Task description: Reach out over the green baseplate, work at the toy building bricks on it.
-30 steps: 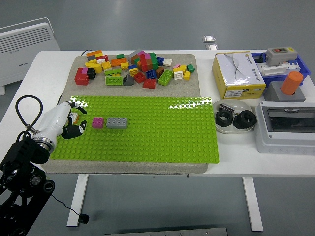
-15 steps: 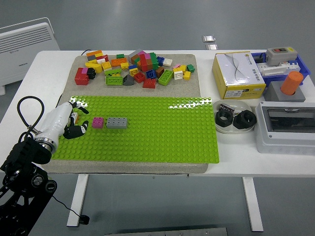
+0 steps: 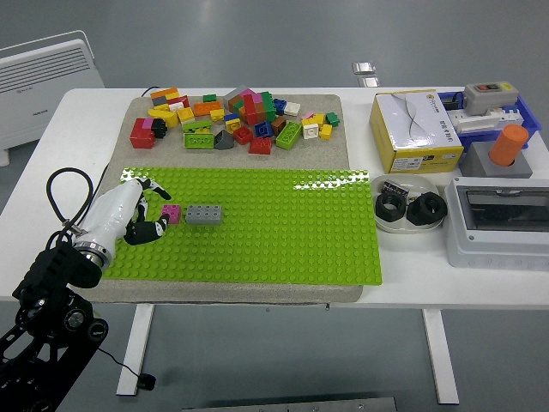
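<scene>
Pink brick [image 3: 171,214] just beside left hand's [image 3: 137,217] loosely curled fingertips [image 3: 158,228].

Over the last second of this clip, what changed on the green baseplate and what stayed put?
The left hand moved rightward over the green baseplate, closing in on the pink brick; its fingers now reach right beside that brick, with nothing visibly grasped. The pink brick, grey brick and loose brick pile stayed where they were.
</scene>
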